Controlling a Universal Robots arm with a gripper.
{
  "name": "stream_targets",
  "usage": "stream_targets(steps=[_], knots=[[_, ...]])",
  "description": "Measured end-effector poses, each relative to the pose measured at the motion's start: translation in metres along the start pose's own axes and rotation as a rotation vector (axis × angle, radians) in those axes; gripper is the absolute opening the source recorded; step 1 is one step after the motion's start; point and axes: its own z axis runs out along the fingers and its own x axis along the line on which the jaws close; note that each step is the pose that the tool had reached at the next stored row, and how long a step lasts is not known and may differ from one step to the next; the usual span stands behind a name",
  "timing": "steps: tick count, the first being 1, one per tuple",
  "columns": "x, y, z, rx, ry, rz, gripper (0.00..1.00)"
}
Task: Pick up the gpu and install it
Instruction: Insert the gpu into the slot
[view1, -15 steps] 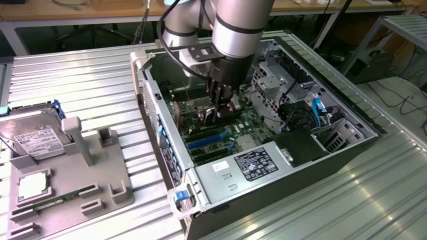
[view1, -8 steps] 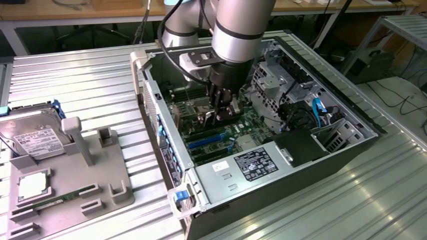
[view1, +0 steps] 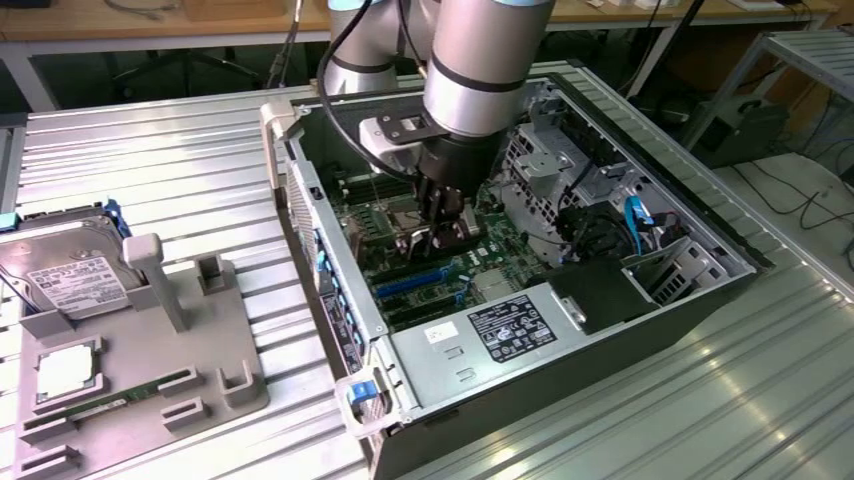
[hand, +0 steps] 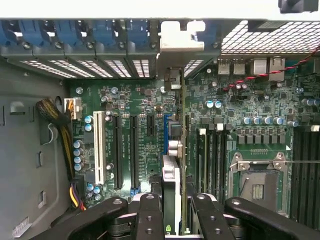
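Wrist view: installation is in hand. The black two-fingered end effector (hand: 172, 222), its jaws partly closed, pinches the gpu (hand: 172, 175). The gpu is a thin black card seen edge-on. Its silver metal bracket (hand: 172, 45) is at the rear slot openings, and it stands over the blue expansion slot (hand: 165, 131) on the green motherboard (hand: 140, 100). Seating it, I judge, calls for a straight, well-aligned press.

no text is readable; print on the power supply (view1: 514, 330) and hard drive (view1: 67, 280) labels seems too small.

A lab: robot arm (view1: 470, 70) over opened computer (view1: 561, 400).
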Motion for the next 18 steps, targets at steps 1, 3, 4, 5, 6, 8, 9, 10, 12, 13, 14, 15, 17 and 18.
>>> stream_targets(steps=[1, 3, 4, 5, 6, 8, 9, 10, 12, 13, 14, 15, 17, 18], knots=[[0.001, 0.0000, 0.0003, 0.0000, 0.0000, 0.000, 0.27], [0.002, 0.0000, 0.0015, 0.0001, -0.0002, 0.000, 0.27], [0.002, 0.0001, 0.0023, 0.0001, -0.0002, 0.000, 0.27], [0.002, 0.0001, 0.0032, 0.0000, 0.0000, 0.000, 0.27], [0.002, 0.0001, 0.0042, 0.0000, 0.0000, 0.000, 0.27], [0.002, 0.0003, 0.0059, 0.0000, 0.0001, 0.000, 0.27], [0.002, 0.0004, 0.0066, 0.0000, 0.0000, 0.000, 0.27], [0.002, 0.0004, 0.0074, 0.0000, 0.0001, 0.000, 0.27], [0.002, 0.0005, 0.0096, 0.0000, 0.0000, 0.000, 0.27], [0.003, 0.0005, 0.0107, 0.0000, 0.0000, 0.000, 0.27], [0.003, 0.0005, 0.0116, 0.0000, 0.0000, 0.000, 0.27], [0.003, 0.0005, 0.0124, 0.0000, 0.0000, 0.000, 0.27], [0.003, 0.0006, 0.0132, -0.0001, 0.0002, 0.000, 0.27], [0.003, 0.0008, 0.0134, -0.0001, 0.0003, 0.000, 0.27]])
